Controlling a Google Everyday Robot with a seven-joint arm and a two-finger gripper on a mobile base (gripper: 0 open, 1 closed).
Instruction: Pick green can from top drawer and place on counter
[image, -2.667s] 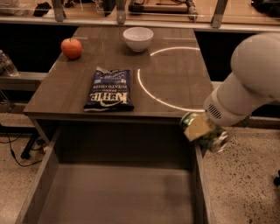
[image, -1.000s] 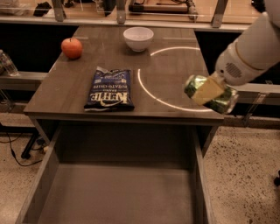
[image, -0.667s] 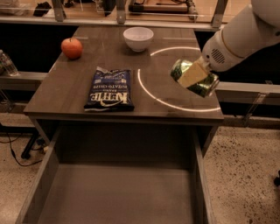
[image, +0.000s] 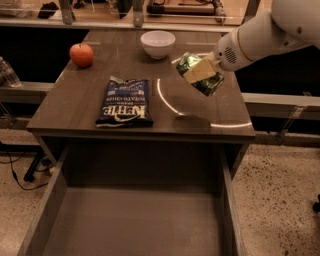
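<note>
My gripper (image: 201, 71) is shut on the green can (image: 192, 64) and holds it tilted in the air above the right half of the counter (image: 90, 105), over the white circle line (image: 165, 100). The can does not touch the counter; its shadow lies on the surface just below it. A pale finger (image: 201, 69) covers the can's middle. My white arm (image: 260, 35) reaches in from the upper right. The top drawer (image: 135, 220) stands pulled out below the counter's front edge, and nothing shows in it.
A blue chip bag (image: 125, 102) lies flat on the counter's middle left. A red apple (image: 81, 54) sits at the back left and a white bowl (image: 157, 43) at the back middle. A speckled floor lies to the right.
The gripper has lifted the can from over the drawer's right back corner, up and leftwards, to above the counter's right half inside the circle.
</note>
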